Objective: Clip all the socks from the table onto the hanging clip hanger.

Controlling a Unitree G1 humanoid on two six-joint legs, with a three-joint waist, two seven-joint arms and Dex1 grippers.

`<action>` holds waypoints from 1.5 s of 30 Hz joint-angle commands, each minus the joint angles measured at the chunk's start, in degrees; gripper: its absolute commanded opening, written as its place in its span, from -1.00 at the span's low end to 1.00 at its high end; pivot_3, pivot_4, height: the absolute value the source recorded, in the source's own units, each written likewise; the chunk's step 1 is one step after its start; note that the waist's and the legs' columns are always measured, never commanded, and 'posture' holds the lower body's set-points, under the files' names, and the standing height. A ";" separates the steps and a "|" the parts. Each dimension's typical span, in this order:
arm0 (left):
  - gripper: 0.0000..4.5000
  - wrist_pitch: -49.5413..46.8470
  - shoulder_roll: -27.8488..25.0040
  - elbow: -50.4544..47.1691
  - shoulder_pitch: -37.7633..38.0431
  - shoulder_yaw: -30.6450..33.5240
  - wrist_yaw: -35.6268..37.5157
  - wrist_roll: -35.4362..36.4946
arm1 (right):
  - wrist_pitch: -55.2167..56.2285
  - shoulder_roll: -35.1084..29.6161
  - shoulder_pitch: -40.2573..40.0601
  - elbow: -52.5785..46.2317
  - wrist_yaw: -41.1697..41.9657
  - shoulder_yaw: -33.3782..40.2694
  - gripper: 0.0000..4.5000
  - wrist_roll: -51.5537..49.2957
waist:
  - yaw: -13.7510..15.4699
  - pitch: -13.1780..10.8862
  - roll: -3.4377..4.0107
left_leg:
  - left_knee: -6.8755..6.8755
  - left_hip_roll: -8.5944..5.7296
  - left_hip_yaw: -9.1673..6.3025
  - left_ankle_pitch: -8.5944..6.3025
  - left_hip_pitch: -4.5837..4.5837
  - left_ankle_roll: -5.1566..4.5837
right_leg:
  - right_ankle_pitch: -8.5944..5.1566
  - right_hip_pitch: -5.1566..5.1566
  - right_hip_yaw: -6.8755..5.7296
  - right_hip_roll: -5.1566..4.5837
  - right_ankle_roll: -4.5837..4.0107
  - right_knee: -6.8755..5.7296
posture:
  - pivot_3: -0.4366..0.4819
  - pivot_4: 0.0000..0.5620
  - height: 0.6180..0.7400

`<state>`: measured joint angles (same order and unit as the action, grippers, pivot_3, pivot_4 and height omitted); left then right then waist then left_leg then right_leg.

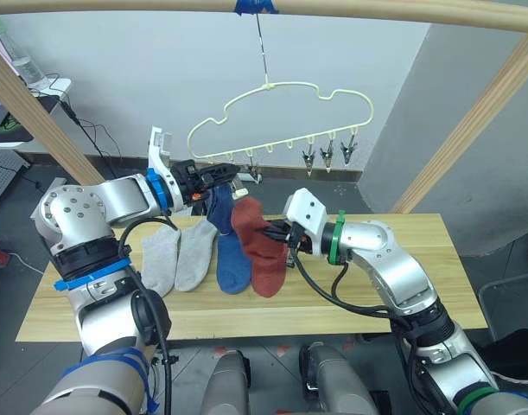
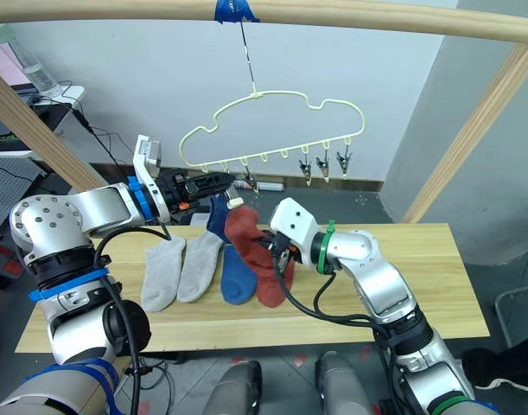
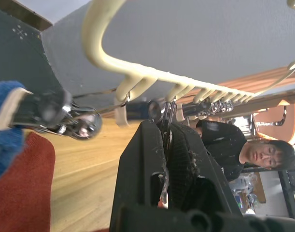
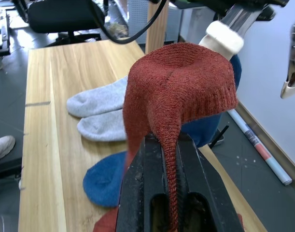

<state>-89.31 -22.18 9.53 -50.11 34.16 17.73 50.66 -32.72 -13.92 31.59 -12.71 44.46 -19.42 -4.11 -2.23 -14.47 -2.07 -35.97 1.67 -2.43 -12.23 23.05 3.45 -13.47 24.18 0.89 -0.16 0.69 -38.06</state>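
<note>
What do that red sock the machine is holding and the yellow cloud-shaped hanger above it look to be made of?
The rust red knit sock looks like soft yarn: fine ribbed loops show, and it folds limply where the right gripper pinches it between its fingers. The pale-yellow cloud-shaped clip hanger has a smooth, even surface, so probably plastic or plastic-coated wire; its small clips shine like bare metal.

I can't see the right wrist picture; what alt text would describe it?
The right end effector pinches a fold of a rust red sock, lifted above the wooden table. Two light grey socks and a blue sock lie on the table behind it.
</note>
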 commanded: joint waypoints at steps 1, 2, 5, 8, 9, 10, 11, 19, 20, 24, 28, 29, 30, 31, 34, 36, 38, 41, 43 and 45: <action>-0.96 -0.76 0.26 -1.35 -0.50 0.22 0.06 0.96 | 0.21 0.56 1.99 -1.20 -0.65 0.23 -1.00 -1.14 | 0.00 0.00 0.00 | 0.00 -0.01 0.00 0.00 0.00 0.00 | 0.00 0.00 0.00 0.00 0.00 0.00 | -0.07 -0.20 1.00; -0.96 -0.68 0.30 -1.33 -0.50 0.25 0.02 0.88 | 0.08 0.71 2.18 -1.13 -0.70 0.21 -1.00 -1.24 | 0.01 0.00 0.00 | -0.01 -0.01 0.00 0.00 0.00 0.00 | 0.00 -0.01 -0.01 0.00 0.00 0.00 | -0.07 -0.20 1.00; -0.96 -0.62 0.46 -1.50 -0.49 0.28 -0.03 0.87 | -0.08 1.19 2.65 -0.81 -0.99 0.06 -1.00 -1.47 | 0.01 0.00 0.00 | 0.00 -0.01 0.00 0.00 0.00 0.00 | 0.00 -0.01 -0.01 0.00 0.00 0.01 | -0.06 -0.19 1.00; -0.96 -0.72 0.73 -1.83 -0.44 0.51 -0.19 0.96 | -0.18 1.98 3.35 -0.26 -1.46 0.07 -1.00 -1.68 | 0.00 0.00 0.00 | 0.00 0.00 0.00 0.00 0.00 0.00 | 0.00 0.00 0.00 0.00 0.00 0.02 | -0.06 -0.18 1.00; -0.96 -0.50 0.86 -1.82 -0.45 0.63 -0.36 0.86 | -0.11 2.22 3.62 0.00 -1.58 0.01 -1.00 -1.65 | 0.00 0.00 0.00 | 0.00 0.00 0.00 0.00 0.00 0.00 | 0.00 0.00 0.00 0.00 0.00 0.01 | -0.06 -0.18 1.00; -0.96 -0.36 0.97 -1.86 -0.44 0.72 -0.49 0.79 | -0.05 2.35 3.78 0.13 -1.65 -0.05 -1.00 -1.63 | 0.00 0.00 0.00 | 0.00 0.00 0.00 0.00 0.00 0.00 | 0.00 0.00 0.00 0.00 0.00 0.01 | -0.06 -0.17 1.00; -0.96 -0.21 1.06 -1.84 -0.46 0.85 -0.54 0.80 | -0.06 2.50 3.94 0.38 -1.73 -0.10 -1.00 -1.62 | 0.00 0.00 0.00 | 0.00 0.00 0.00 0.00 0.00 0.00 | 0.00 0.00 0.00 0.00 0.00 0.01 | -0.06 -0.17 1.00; -0.57 0.33 0.43 -4.07 0.78 0.01 2.27 2.59 | -0.28 2.90 4.18 2.20 -3.09 -0.05 -1.00 -1.28 | 0.04 0.00 0.00 | 0.00 0.00 -0.01 0.00 0.04 0.00 | 0.00 0.02 -0.01 0.00 0.00 0.04 | -0.05 -0.15 1.00; -0.42 0.04 0.37 -4.11 0.78 0.16 2.49 2.87 | -0.33 2.89 4.22 2.27 -3.17 -0.02 -1.00 -1.31 | 0.07 0.00 0.00 | 0.00 0.00 -0.01 0.00 0.04 0.00 | 0.00 0.02 -0.01 -0.01 0.00 0.04 | -0.05 -0.15 1.00; 0.09 -0.58 -0.09 -4.41 0.76 -0.11 3.33 3.31 | -0.22 2.91 4.48 2.72 -3.62 -0.01 -1.00 -1.32 | 0.08 -0.01 0.00 | 0.00 -0.01 -0.03 0.00 0.04 0.00 | 0.00 0.02 -0.02 0.00 0.00 0.03 | -0.05 -0.14 1.00; 0.60 2.88 -1.80 -7.23 2.76 -3.96 4.92 1.28 | -1.56 3.78 4.57 3.72 -4.13 0.51 -0.88 -2.21 | 0.05 -0.01 0.00 | 0.00 0.00 -0.03 0.00 0.04 0.00 | 0.00 0.02 -0.03 0.00 0.00 0.03 | -0.05 -0.14 1.00; 0.71 4.61 -2.45 -8.46 3.79 -5.74 5.37 0.20 | -2.00 3.88 4.45 3.80 -3.83 0.71 -0.76 -2.76 | -0.06 -0.01 0.00 | 0.01 0.01 -0.02 0.00 0.04 0.00 | 0.00 0.02 -0.02 0.00 0.00 0.03 | -0.05 -0.14 1.00; 0.84 7.05 -3.67 -10.14 5.39 -8.35 6.73 -0.97 | -1.99 3.70 4.34 3.83 -3.89 0.85 -0.67 -2.83 | -0.05 -0.01 0.00 | 0.03 0.01 0.00 0.00 0.02 0.00 | 0.00 0.02 0.02 0.00 0.00 0.04 | -0.05 -0.13 1.00; 0.98 8.77 -4.50 -11.13 6.47 -10.05 7.70 -1.62 | -1.92 3.52 4.29 3.84 -4.00 0.91 -0.51 -2.85 | -0.03 -0.01 0.00 | 0.05 0.01 0.00 0.00 0.03 0.00 | 0.00 0.02 0.03 -0.01 0.00 0.04 | -0.05 -0.13 1.00; 1.00 17.40 -6.68 -13.95 10.73 -14.83 10.26 -5.74 | -2.58 2.24 3.59 2.44 -3.61 1.72 -0.16 -3.44 | 0.16 -0.02 0.01 | 0.05 0.02 -0.01 -0.01 0.04 0.01 | 0.00 0.04 0.01 -0.01 -0.01 0.06 | -0.06 -0.11 1.00; 1.00 22.24 -8.22 -15.90 13.27 -17.58 12.14 -8.10 | -4.01 1.51 2.98 0.71 -3.48 2.70 0.10 -4.46 | 0.35 -0.03 0.03 | 0.06 0.01 0.01 -0.01 0.04 0.01 | -0.01 0.04 0.04 -0.02 -0.01 0.07 | -0.06 -0.11 1.00; 1.00 25.99 -8.35 -17.00 14.86 -18.75 12.38 -9.55 | -5.62 0.48 2.41 -1.50 -3.40 3.77 0.34 -5.72 | 0.42 -0.04 0.04 | 0.05 0.02 0.01 -0.01 0.05 0.00 | -0.01 0.05 0.04 -0.03 -0.02 0.09 | -0.06 -0.10 1.00; 1.00 31.10 -7.09 -20.06 17.70 -19.95 11.92 -11.19 | -7.42 -1.15 1.22 -5.16 -4.54 6.56 0.82 -7.05 | 0.55 -0.06 0.04 | 0.05 0.02 -0.04 -0.01 0.12 -0.01 | -0.01 0.06 0.03 -0.03 -0.02 0.13 | -0.05 -0.09 1.00; 1.00 34.48 -6.70 -22.06 19.18 -21.11 11.63 -12.86 | -8.67 -1.54 0.71 -7.13 -5.01 8.48 0.99 -8.64 | 0.57 -0.06 0.04 | 0.04 0.01 -0.07 -0.02 0.18 -0.02 | -0.01 0.06 0.03 -0.03 -0.02 0.17 | -0.05 -0.09 1.00; 1.00 37.01 -4.74 -23.75 19.87 -20.55 9.45 -13.48 | -9.30 -1.25 -0.01 -9.71 -5.49 11.48 0.99 -11.38 | 0.56 -0.06 0.04 | 0.02 0.02 -0.08 -0.02 0.26 -0.02 | -0.01 0.12 0.03 -0.02 -0.02 0.19 | -0.05 -0.09 1.00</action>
<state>-55.87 -27.79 -10.74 -30.18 13.20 28.53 37.88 -41.80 -15.39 31.92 -17.90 39.41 -11.16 -12.30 -1.66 -14.53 -2.03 -35.95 1.69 -2.52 -12.25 23.33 3.43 -13.48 24.31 0.92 -0.19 0.67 -37.87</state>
